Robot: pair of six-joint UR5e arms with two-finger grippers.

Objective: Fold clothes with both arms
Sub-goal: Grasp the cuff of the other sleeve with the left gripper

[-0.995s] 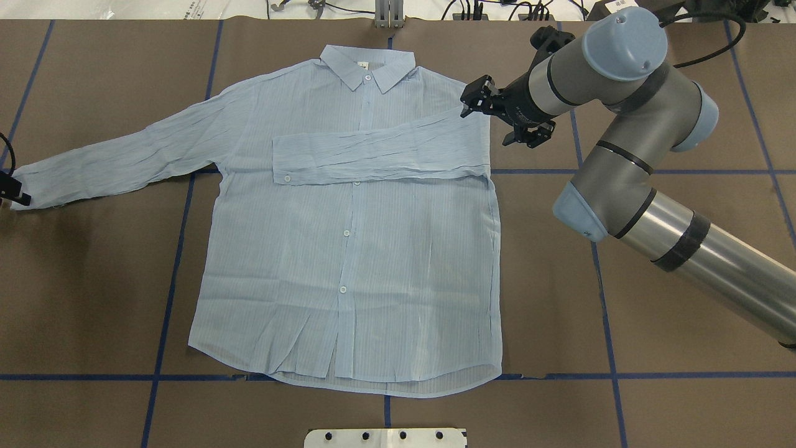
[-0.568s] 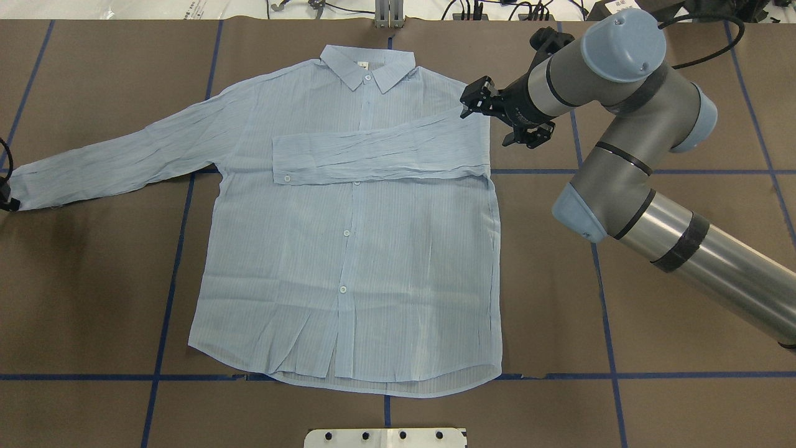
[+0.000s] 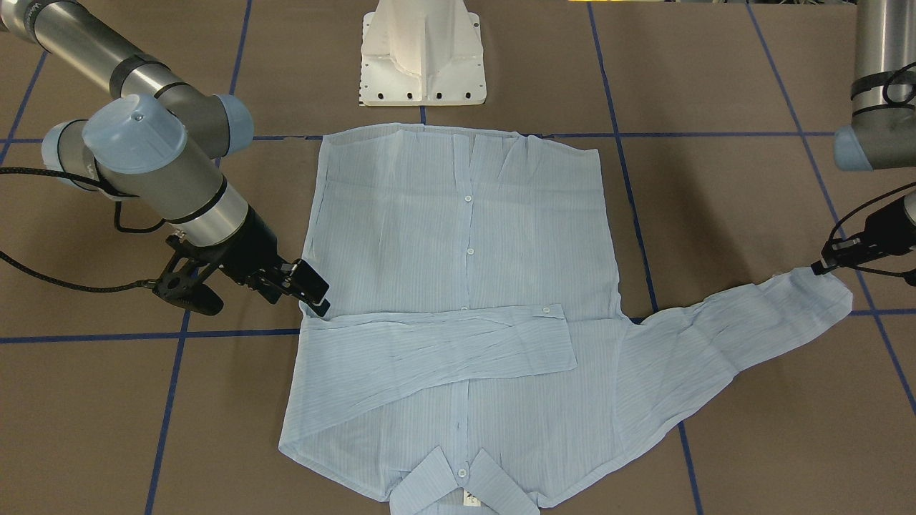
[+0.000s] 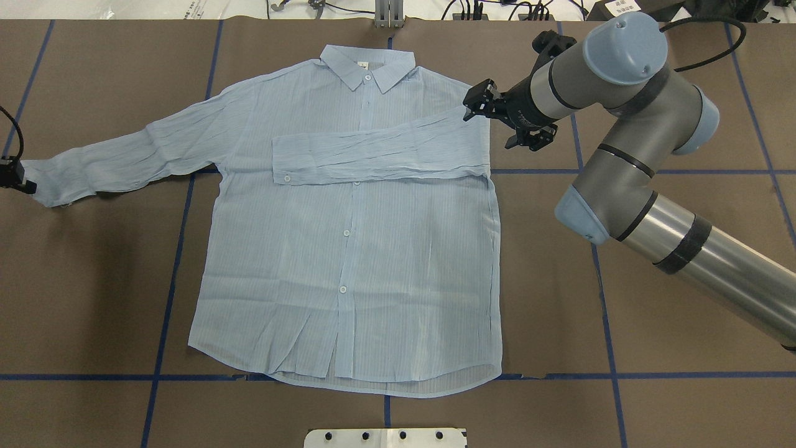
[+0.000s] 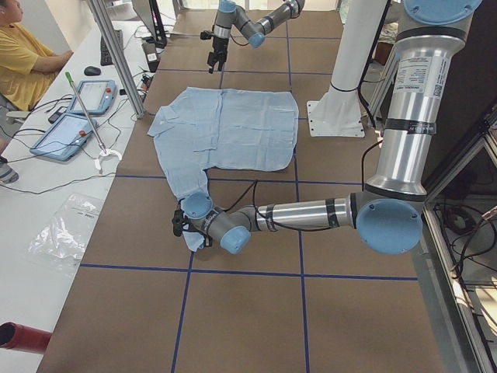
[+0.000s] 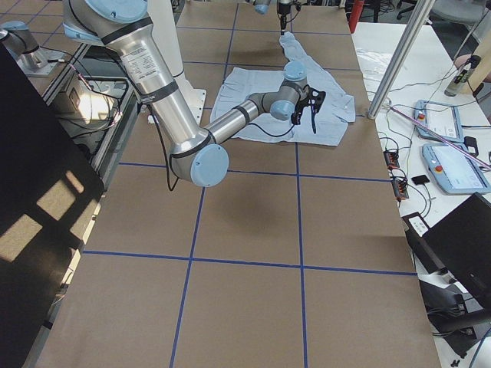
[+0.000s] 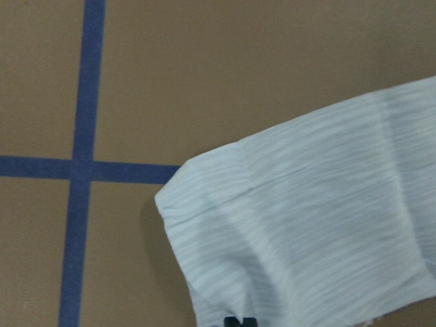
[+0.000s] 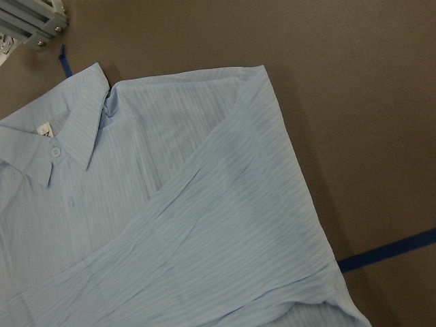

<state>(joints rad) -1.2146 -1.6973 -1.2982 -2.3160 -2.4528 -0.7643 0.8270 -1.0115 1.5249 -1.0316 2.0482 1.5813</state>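
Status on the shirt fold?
Left end effector shut on shirt at outstretched cuff. Right end effector open beside shoulder. Other sleeve folded across chest. Nothing seen blocking.

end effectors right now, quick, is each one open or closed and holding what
Left end effector: closed on the shirt, at the cuff of its outstretched sleeve.
Right end effector: open, holding nothing, beside the folded sleeve.

Left gripper (image 4: 20,182) is pinched closed far out to the side; right gripper (image 4: 471,107) hangs with jaws apart, elbow bent.
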